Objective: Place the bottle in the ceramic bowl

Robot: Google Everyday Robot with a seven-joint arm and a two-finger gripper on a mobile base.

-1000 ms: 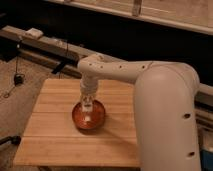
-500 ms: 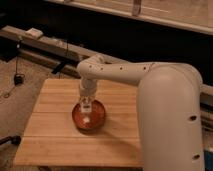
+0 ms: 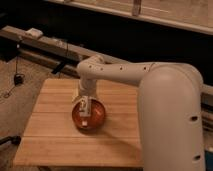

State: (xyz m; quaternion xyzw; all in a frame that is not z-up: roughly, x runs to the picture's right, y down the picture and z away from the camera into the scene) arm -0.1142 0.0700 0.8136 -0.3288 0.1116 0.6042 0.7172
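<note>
The orange-red ceramic bowl [image 3: 97,116] sits on the wooden table [image 3: 55,135], left of its middle. My gripper [image 3: 84,111] hangs straight down from the white arm [image 3: 115,72] over the left half of the bowl, its tip inside the rim. A slim pale shape at the gripper's tip [image 3: 85,116] looks like the white bottle, standing upright and reaching toward the bowl's floor. I cannot tell where the gripper ends and the bottle begins.
The arm's large white housing [image 3: 170,115] covers the table's right side. A dark ledge [image 3: 45,45] with a small white box [image 3: 35,33] and hanging cables [image 3: 18,65] runs behind the table. Carpeted floor lies to the left.
The gripper has stayed at about the same height and shifted slightly left. The bowl and table have not moved.
</note>
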